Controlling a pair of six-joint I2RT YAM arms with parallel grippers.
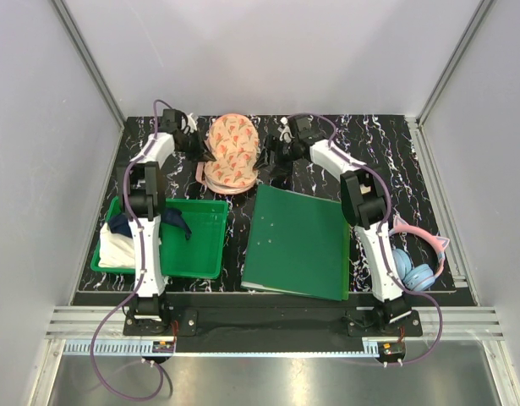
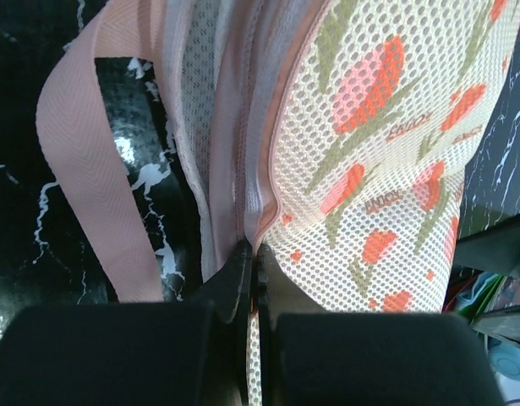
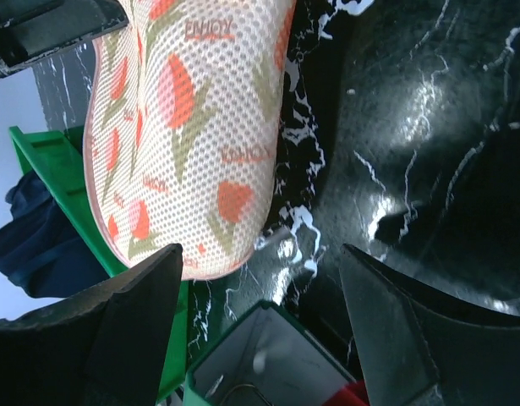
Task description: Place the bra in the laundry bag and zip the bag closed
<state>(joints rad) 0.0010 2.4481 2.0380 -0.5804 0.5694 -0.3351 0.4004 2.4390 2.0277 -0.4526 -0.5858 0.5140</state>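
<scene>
On the left wrist view, the left pincer (image 2: 253, 254) is pinched tight on the zipper seam of the laundry bag (image 2: 378, 169). Whether it has the pull or only fabric is hidden. The bag runs off the top edge, with a pink strap (image 2: 82, 169) looping over the tabletop (image 2: 23, 101).

On the right wrist view, the right pincer (image 3: 260, 254) stands wide. The bag's end sits close by one fingertip, perhaps brushing it.

From above, the bag lies at the far middle of the tabletop. Both arms reach forward and bend inward, one to each side of the bag. I cannot make out the bra.
</scene>
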